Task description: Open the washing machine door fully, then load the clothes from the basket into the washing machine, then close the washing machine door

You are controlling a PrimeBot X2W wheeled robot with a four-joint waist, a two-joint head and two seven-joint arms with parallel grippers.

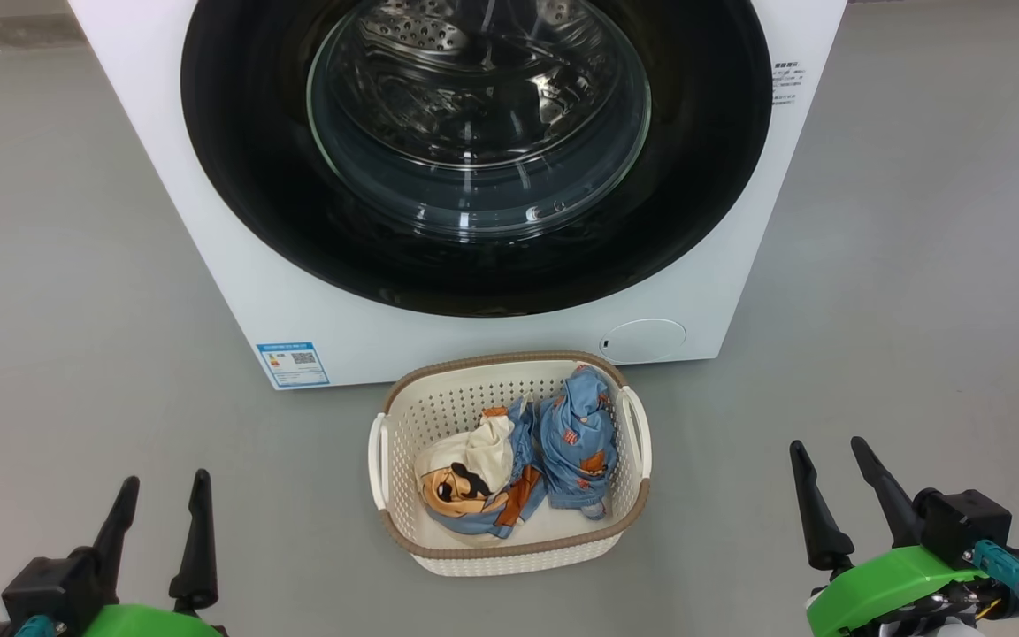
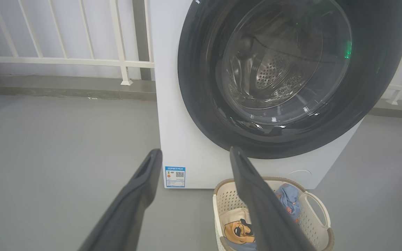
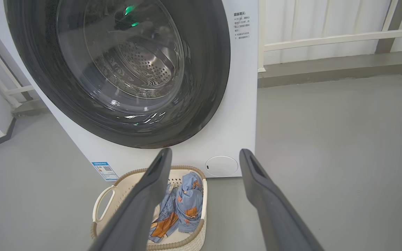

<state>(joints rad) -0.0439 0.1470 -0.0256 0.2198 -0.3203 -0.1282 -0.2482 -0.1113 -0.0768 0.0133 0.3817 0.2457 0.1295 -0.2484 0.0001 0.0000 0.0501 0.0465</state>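
- Washing machine (image 1: 235,292) stands on the grey floor (image 1: 76,310), front toward the robot.
- Washing machine door (image 1: 478,133) looks shut, probably latched, so opening comes first.
- Basket (image 1: 448,407) sits on the floor just before the machine's front edge, handy for loading.
- Clothes (image 1: 545,451) lie heaped inside it.
- Left gripper (image 1: 166,479) and right gripper (image 1: 826,442) flank the basket, jaws wide, empty.

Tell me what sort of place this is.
Probably a laundry corner on a balcony or utility area: a white front-loading washing machine on a grey floor, a basket of clothes before it, and a white railing behind.
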